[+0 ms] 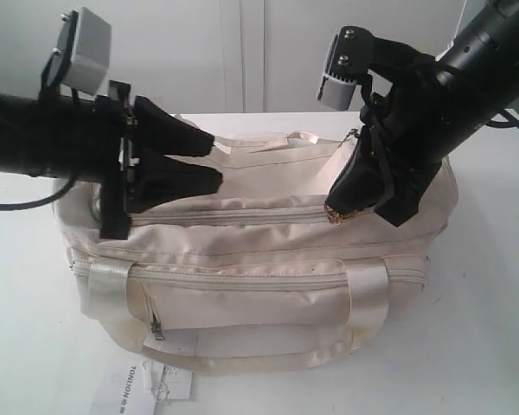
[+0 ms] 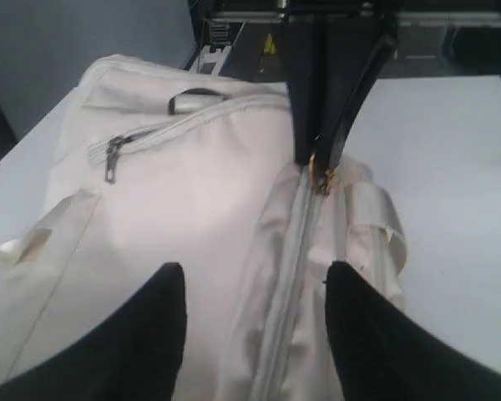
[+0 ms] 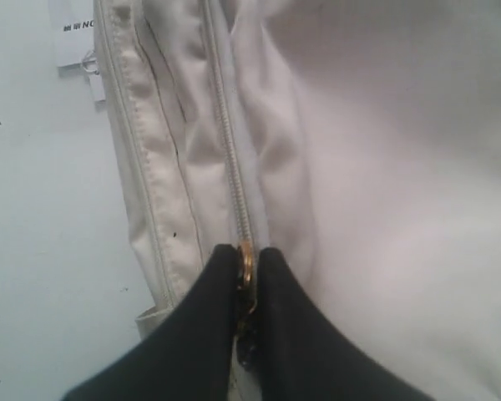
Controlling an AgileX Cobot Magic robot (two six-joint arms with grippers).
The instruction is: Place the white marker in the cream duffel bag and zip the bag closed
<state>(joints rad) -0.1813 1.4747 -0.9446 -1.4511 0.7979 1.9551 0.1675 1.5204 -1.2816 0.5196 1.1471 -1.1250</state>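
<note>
Here we are in the exterior view. The cream duffel bag (image 1: 268, 259) sits square in the middle of the frame on the white table (image 1: 35, 346), long side toward us, its paper hangtag (image 1: 143, 380) lying flat at the lower left. The front strap handle (image 1: 242, 356) droops along the bottom edge of the bag.

On the right, the right gripper (image 1: 342, 212) is down on the top of the bag, near its right end. Its jaws are pinched tight on the small gold zipper pull (image 3: 246, 261), and the wrist view shows the two black fingers pressed together on it. The top zip (image 3: 230, 167) runs away from the fingertips with its teeth meshed along the whole stretch in sight.

Over on the left, the left gripper (image 1: 214, 162) hangs above the left part of the bag's top with its jaws spread wide and nothing between them. Its own camera shows cream fabric and the zip line in the gap. In the lower left, a front pocket's zip tab (image 1: 158, 328) hangs down.
</note>
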